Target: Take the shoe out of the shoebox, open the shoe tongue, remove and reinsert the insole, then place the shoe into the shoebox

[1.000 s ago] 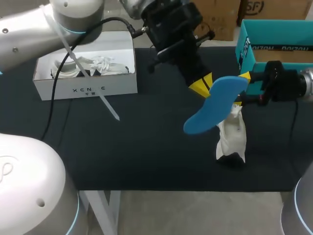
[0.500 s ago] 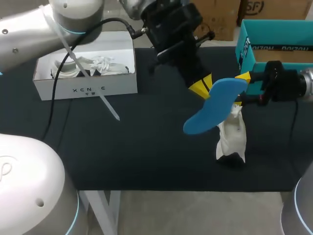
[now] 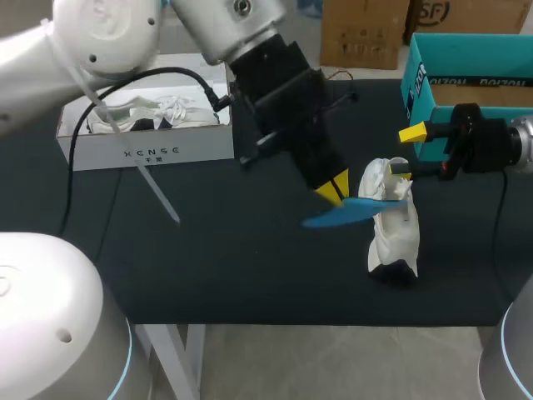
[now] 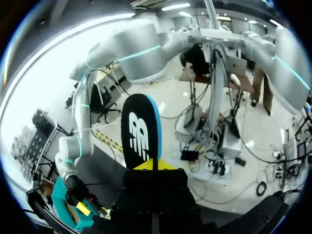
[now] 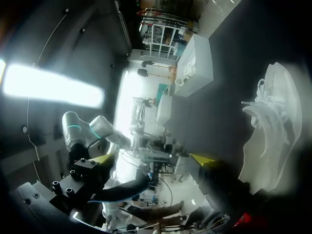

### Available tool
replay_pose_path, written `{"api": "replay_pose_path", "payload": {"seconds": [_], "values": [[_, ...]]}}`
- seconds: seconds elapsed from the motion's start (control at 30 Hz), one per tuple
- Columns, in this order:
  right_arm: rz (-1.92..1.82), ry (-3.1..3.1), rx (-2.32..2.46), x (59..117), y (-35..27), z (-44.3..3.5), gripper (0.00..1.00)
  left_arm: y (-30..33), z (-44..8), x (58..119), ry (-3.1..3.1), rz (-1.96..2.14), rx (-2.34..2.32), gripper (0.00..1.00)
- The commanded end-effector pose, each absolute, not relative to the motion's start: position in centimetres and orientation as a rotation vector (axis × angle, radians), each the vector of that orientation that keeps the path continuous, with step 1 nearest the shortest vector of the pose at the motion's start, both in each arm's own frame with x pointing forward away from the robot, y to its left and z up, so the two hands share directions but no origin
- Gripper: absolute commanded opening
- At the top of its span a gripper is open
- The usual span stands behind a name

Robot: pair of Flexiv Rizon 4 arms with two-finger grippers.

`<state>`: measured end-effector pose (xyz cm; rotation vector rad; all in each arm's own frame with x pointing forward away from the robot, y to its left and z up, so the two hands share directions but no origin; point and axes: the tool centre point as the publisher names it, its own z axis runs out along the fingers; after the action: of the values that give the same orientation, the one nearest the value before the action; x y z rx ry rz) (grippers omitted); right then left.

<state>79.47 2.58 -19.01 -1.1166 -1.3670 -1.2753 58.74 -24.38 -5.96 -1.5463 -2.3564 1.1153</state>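
A white shoe [image 3: 393, 232] lies on the black table mat [image 3: 233, 267]. My left gripper [image 3: 335, 188] is shut on a blue insole [image 3: 346, 211], which lies nearly flat and edge-on, its far end in the air above the shoe. In the left wrist view the insole [image 4: 141, 129] shows a black face with a blue rim, rising from between the yellow tips of my left gripper [image 4: 152, 165]. My right gripper [image 3: 407, 153] stands open just right of the shoe's far end, holding nothing. From the right wrist, the shoe [image 5: 274, 131] lies off to one side of my open right gripper [image 5: 152, 159].
A white shoebox [image 3: 158, 152] with another white shoe [image 3: 158, 112] inside sits at the back left. A teal box [image 3: 466, 58] stands at the back right behind my right arm. A white zip tie hangs from my left arm's cable.
My left gripper has swung down and to the left and turned, so the insole went from a raised, face-on tilt to being edge-on in the air above the shoe. The right arm has not moved.
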Motion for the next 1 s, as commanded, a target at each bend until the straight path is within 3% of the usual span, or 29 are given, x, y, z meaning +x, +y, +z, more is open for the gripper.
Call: {"api": "replay_pose_path", "payload": {"seconds": [0.03,0.47,1.0], "values": [[-1.275,-1.367,-1.118,79.5,2.6,-19.0,1.00,-25.5,-7.2,57.6,-2.447,1.051,-1.593,0.00],[-1.275,-1.367,-1.118,79.5,2.6,-19.0,1.00,-28.6,-10.5,60.7,-2.544,0.886,-1.808,0.00],[-1.275,-1.367,-1.118,79.5,2.6,-19.0,1.00,-32.4,-13.0,68.8,-2.504,0.725,-1.993,0.00]]}}
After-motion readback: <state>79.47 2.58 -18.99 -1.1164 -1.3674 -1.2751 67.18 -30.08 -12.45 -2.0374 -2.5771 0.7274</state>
